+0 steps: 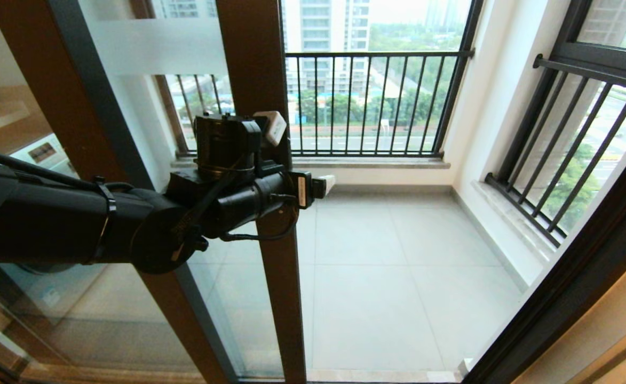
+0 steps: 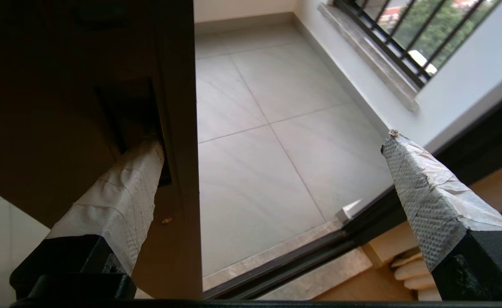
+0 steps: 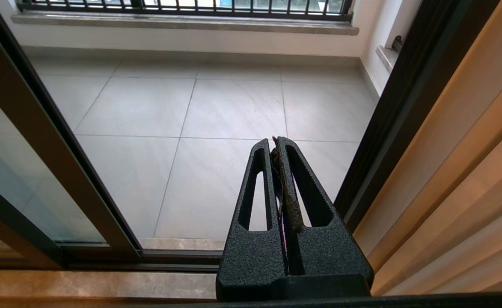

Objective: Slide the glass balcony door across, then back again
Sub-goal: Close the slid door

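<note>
Doorway stands open at centre and right of the head view; the glass balcony door point(image 1: 256, 64), one sliding panel, sits left of centre. My left gripper point(image 2: 272, 149), jaws spread wide, has one taped finger in the handle slot point(image 2: 126, 115). I judge the return slide remains. Right gripper point(image 3: 278, 147) idle, jaws clenched.

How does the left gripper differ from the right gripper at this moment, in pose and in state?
The left gripper is open wide, while the right gripper is shut with nothing between its fingers. One left finger sits in the handle slot of the glass balcony door; the right gripper touches nothing and points at the tiled floor. The left fingers are wrapped in pale tape; the right fingers are bare black. Both face the balcony.
</note>
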You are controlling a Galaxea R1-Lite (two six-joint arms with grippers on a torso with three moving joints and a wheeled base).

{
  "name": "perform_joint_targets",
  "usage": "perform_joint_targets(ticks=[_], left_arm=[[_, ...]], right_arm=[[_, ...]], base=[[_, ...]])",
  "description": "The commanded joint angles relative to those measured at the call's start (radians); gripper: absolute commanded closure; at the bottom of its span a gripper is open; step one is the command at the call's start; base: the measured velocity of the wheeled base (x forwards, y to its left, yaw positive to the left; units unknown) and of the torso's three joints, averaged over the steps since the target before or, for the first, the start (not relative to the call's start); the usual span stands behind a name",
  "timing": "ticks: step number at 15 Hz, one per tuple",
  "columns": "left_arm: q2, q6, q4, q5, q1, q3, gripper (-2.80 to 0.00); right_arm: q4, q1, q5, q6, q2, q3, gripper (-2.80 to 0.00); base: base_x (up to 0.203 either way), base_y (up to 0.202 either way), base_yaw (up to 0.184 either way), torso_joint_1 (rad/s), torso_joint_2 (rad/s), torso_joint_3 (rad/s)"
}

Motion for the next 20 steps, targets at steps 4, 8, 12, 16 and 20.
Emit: perform_joint_targets(ticks=[4,8,12,16,20], left_arm=[[0.034,0.007,-0.002,0.008,-0.002,-0.034,-2.8],[0.067,0.014,-0.001,0.009,-0.011,-0.069,-2.8],[0.079,0.015,-0.002,0.006,-0.032,-0.088,-2.8],[0.084,0.016,-0.001,0.005,-0.061,-0.12,-2.8],[0.097,0.016,-0.001,0.005,-0.081,-0.129,-2.8]], right_arm=[[0.0,0.0,0.0,-0.001,0.0,0.0,0.0],[0.0,0.0,0.0,-0.001,0.0,0.0,0.0],[0.0,0.0,0.0,-0.001,0.0,0.0,0.0],[0.001,0.0,0.0,-0.001,0.0,0.0,0.0],[0.0,0.0,0.0,-0.001,0.0,0.0,0.0]], base=[[0.0,0.0,0.0,0.0,0.0,0.0],[0.0,0.0,0.0,0.0,0.0,0.0],[0.0,0.0,0.0,0.0,0.0,0.0],[0.0,0.0,0.0,0.0,0.0,0.0],[0.0,0.0,0.0,0.0,0.0,0.0]])
